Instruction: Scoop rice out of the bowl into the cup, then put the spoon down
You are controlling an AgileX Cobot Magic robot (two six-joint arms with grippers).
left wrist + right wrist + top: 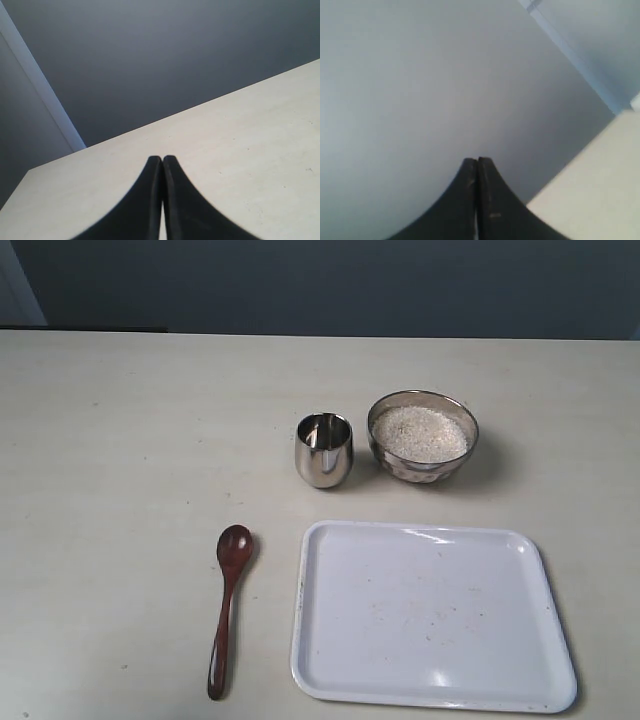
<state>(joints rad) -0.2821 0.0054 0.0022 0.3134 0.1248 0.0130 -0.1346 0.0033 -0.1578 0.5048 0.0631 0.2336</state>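
In the exterior view neither arm shows, so I judge the first step, picking up the spoon, is not yet begun. The long, slim, dark reddish-brown wooden spoon [228, 612] lies flat on the pale counter [120, 460], lower left of centre. Its oval head points up the frame and its handle runs toward the bottom edge. The small polished stainless-steel cup [324, 449] stands upright at mid-frame. Just beside it on the right is the round shiny bowl [421, 473] with faceted see-through sides, filled with off-white uncooked rice [420, 433]. A white rectangular tray [435, 615] fills the lower right, near the spoon but apart from it.

In the left wrist view, your left end effector [162, 161] has its two dark fingers pressed together with nothing between them, above bare counter.

In the right wrist view, your right end effector [477, 161] is likewise closed and empty, aimed mostly at the grey wall.

The spoon lies on the left, so the left arm seems the natural choice. Spread the fingers first, then come down across the handle well back from the head. Close low and squarely, because the glossy handle may roll or slip.
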